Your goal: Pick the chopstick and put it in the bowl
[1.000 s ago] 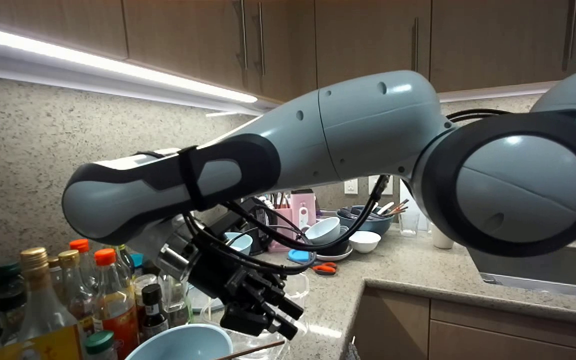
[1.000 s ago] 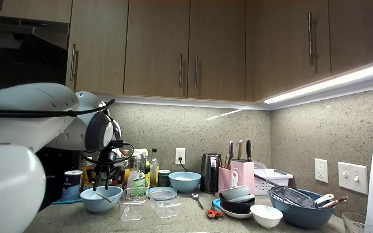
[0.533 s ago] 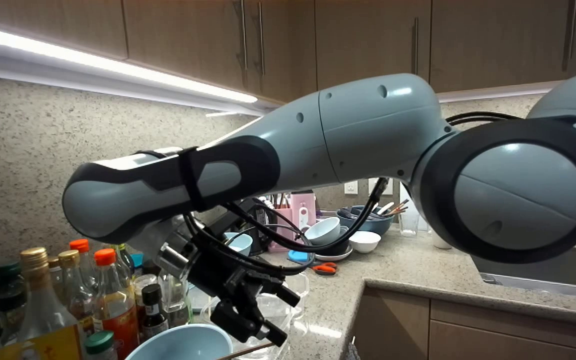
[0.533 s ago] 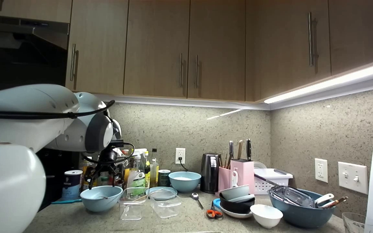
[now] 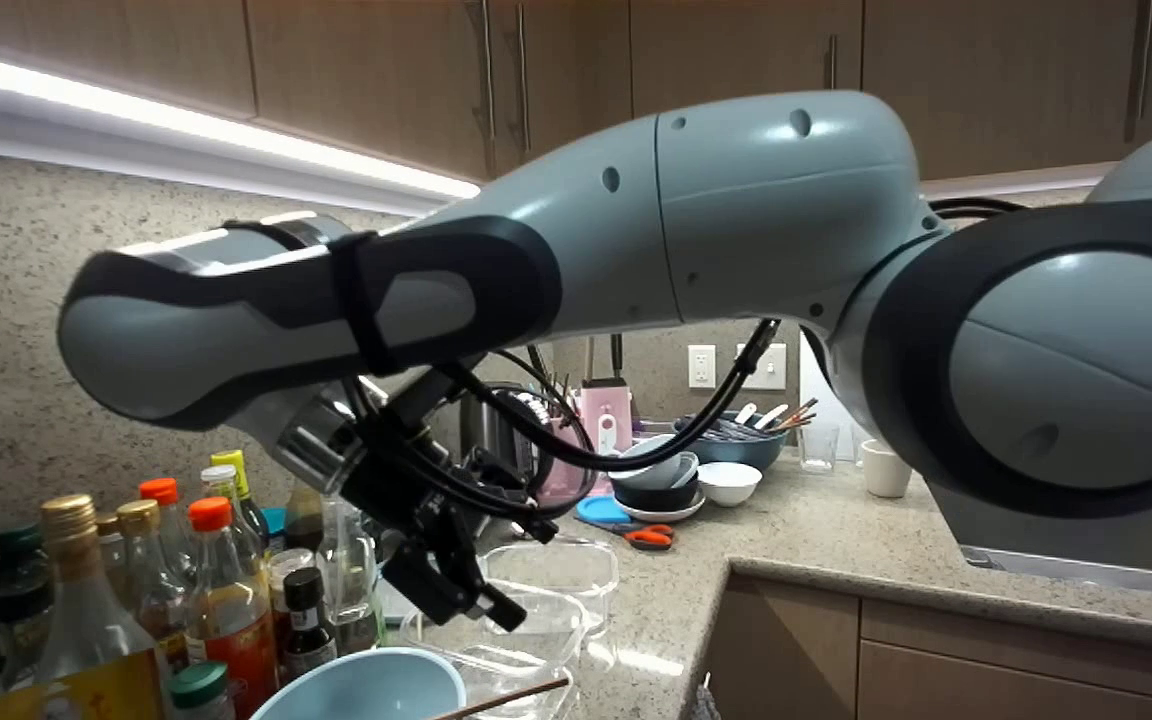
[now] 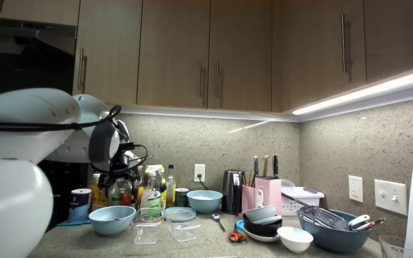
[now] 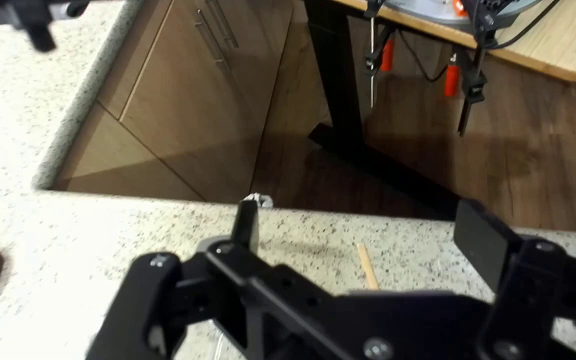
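Observation:
The light-blue bowl (image 5: 366, 690) stands on the counter, cut off by the frame's lower edge in an exterior view; it shows whole in an exterior view (image 6: 109, 228). Leaning over its rim is the thin chopstick (image 5: 506, 698), one end sticking out past the bowl, the other hidden inside. My gripper (image 5: 524, 570) hangs above them, clear of both. In the wrist view the gripper (image 7: 358, 217) has its fingers wide apart with nothing held; the chopstick's free end (image 7: 367, 265) shows well below, against the counter.
Clear plastic containers (image 6: 145, 236) stand beside the bowl, a thin pale stick (image 6: 155, 220) across them. Bottles (image 5: 226, 580) crowd the wall side. Scissors (image 6: 237, 236), a spoon (image 6: 219, 222), stacked dark bowls (image 6: 262, 228) and another blue bowl (image 6: 204, 204) sit further along the counter.
My gripper has spread its fingers and let go of the chopstick. It has then risen off the bowl with the arm. The chopstick stays behind, resting on the bowl.

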`<state>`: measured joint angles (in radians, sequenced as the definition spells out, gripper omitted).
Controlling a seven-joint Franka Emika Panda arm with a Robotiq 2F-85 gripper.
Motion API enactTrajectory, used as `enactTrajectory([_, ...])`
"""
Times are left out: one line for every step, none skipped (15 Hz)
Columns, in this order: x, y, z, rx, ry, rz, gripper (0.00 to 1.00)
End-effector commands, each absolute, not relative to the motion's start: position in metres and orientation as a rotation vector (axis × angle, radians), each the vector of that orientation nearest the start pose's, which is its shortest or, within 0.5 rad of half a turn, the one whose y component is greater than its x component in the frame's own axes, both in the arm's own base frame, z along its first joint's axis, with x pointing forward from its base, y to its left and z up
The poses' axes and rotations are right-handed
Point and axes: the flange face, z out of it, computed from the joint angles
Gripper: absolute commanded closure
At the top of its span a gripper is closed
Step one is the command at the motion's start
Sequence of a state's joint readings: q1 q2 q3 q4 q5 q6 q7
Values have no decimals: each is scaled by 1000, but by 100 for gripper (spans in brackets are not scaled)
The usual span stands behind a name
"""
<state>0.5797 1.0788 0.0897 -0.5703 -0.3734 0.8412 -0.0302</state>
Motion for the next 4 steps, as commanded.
enactTrajectory([597, 372, 384, -3448, -878, 916, 0])
enactTrajectory([600, 373, 396, -3481, -838, 834, 0])
enactTrajectory([598, 371, 375, -3406, -914, 962, 0])
enactTrajectory([599, 372, 386, -3423, -898, 903, 0])
